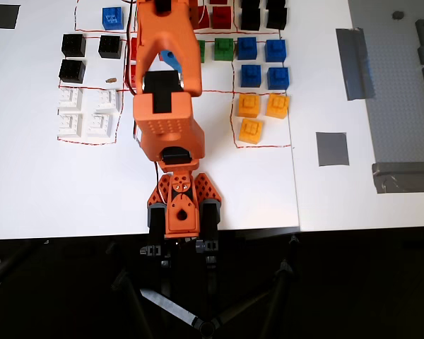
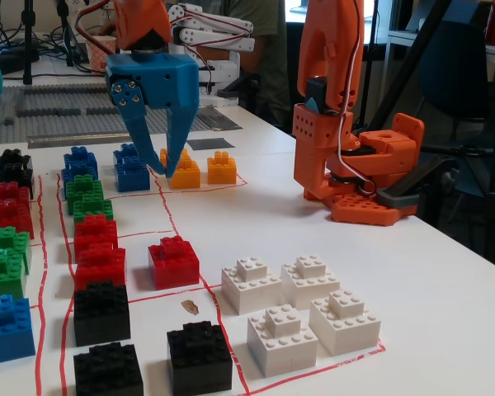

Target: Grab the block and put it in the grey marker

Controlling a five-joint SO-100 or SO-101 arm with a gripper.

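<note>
Blue plastic jaws hang shut and empty (fixed view) above the white table, small black studded blocks at ten o'clock overhead.

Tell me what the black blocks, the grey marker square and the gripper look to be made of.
The black blocks look like moulded hard plastic, slightly glossy, with raised studs on top. The grey marker looks like flat matte tape; its edges are slightly uneven. The gripper appears to be blue 3D-printed plastic, matte, with visible screw holes; that is a guess from its look.
</note>
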